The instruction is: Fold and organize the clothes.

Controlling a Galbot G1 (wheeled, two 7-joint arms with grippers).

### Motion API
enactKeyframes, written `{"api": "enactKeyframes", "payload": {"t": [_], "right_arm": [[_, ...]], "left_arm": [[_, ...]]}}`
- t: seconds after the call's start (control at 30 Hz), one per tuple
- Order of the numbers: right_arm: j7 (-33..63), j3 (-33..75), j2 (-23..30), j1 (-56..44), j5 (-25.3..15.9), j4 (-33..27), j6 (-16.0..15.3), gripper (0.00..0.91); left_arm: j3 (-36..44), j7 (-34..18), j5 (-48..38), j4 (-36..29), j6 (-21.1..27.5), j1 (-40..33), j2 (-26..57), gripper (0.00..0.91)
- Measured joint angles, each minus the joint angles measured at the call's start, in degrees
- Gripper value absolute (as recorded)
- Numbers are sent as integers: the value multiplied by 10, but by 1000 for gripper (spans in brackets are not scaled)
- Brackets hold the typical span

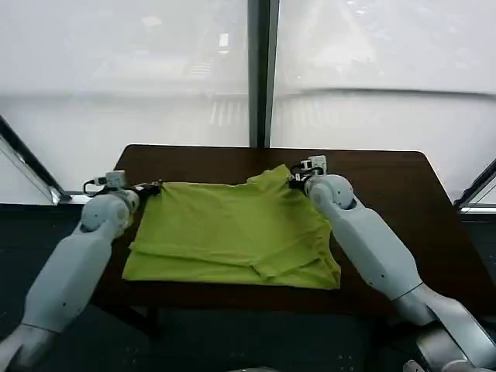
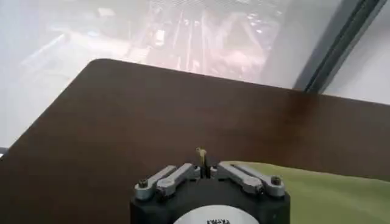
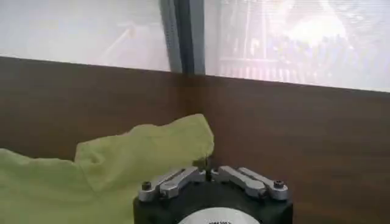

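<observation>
The clothes, one lime-green T-shirt (image 1: 232,232), lie doubled over on the dark brown table (image 1: 387,186), the near hem by the table's front edge. My left gripper (image 1: 153,187) is at the shirt's far left corner. In the left wrist view that gripper (image 2: 203,159) is shut, with a sliver of green cloth poking from its tips and the shirt (image 2: 317,189) beside it. My right gripper (image 1: 294,178) is at the far right corner, which peaks upward. In the right wrist view this gripper (image 3: 207,164) is shut on the tip of the shirt (image 3: 122,164).
Bare tabletop (image 2: 122,109) stretches beyond the shirt to the far edge, and more lies to its right (image 3: 292,128). A window with a dark central pillar (image 1: 260,70) stands behind the table. Dark floor shows on both sides.
</observation>
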Motion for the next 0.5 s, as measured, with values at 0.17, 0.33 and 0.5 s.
{"api": "enactKeyframes", "payload": {"t": [0.17,0.33,0.5], "right_arm": [[-5,11,-1,-5,0,18,0,0],[-5,23,-5,-12,0,42,1,0],[-1,36,-14,-22,4,71,2,0]], "left_arm": [[-11,0,-6,-17,-3,10,4,107],[-27,-3,-16,-46,-3,27,15,107],[-49,-4,-24,-80,-4,52,31,107]]}}
